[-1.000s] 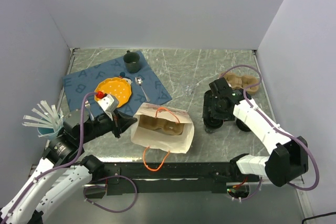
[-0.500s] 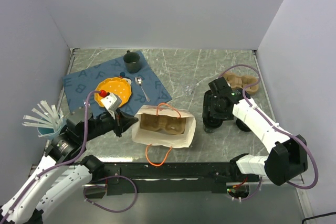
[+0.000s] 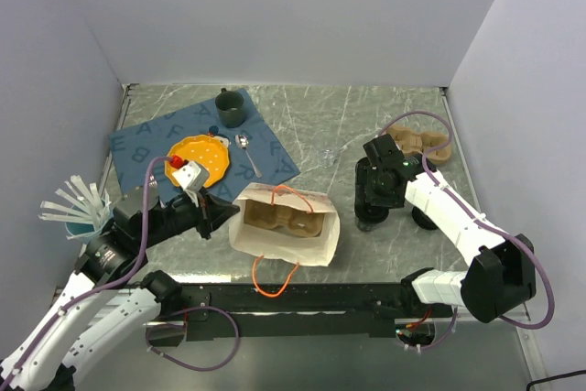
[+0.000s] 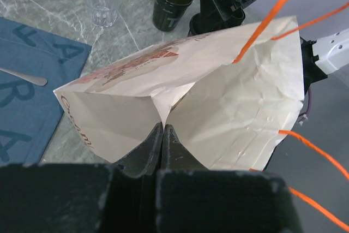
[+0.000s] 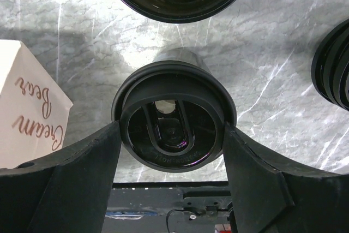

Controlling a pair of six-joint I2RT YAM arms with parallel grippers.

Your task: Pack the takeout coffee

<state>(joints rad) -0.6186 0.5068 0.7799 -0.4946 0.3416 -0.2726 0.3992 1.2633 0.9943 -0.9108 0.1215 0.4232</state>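
Takeout coffee, i.e. a small dark disposable cup w/ round black plastic lid (image 5: pixel 173 121), stood upright on the grey marbled surface (image 5: pixel 272 85) btwn the jaws of the right gripper (image 5: pixel 172 130). Jaws were closed in, one each side of the lid, pads against its rim. No firm squeeze was evident and the cup wasn't lifted.

Handling, as a judgement: the cup is prob. light, thin-walled paper, so it would dent under a hard pinch. Whether it was full couldn't be told, so treat it as sloshy and keep it vertical. The lid is slick press-fit plastic and could pop off if grabbed alone. Best hold is on the cup wall just under the lid rim, where the rolled edge stiffens it, w/ a moderate squeeze.

Just beyond, an unlidded dark cup (image 4: pixel 173 4) stood near that gripper. Another black round item (image 5: pixel 334 64) sat to the right, id unclear.

Further out, the left gripper (image 4: pixel 162 137) had its jaws fully shut on the edge of a white paper bag w/ orange cord handles (image 4: pixel 229 96), mouth open upward in the top view. Inside lay a brown moulded-pulp two-cup tray (image 3: pixel 279 217), wells apparently empty. The bag is soft and floppy, so the cup prob. needs a straight drop into a well. A second pulp tray (image 3: pixel 427 146) lay far right.
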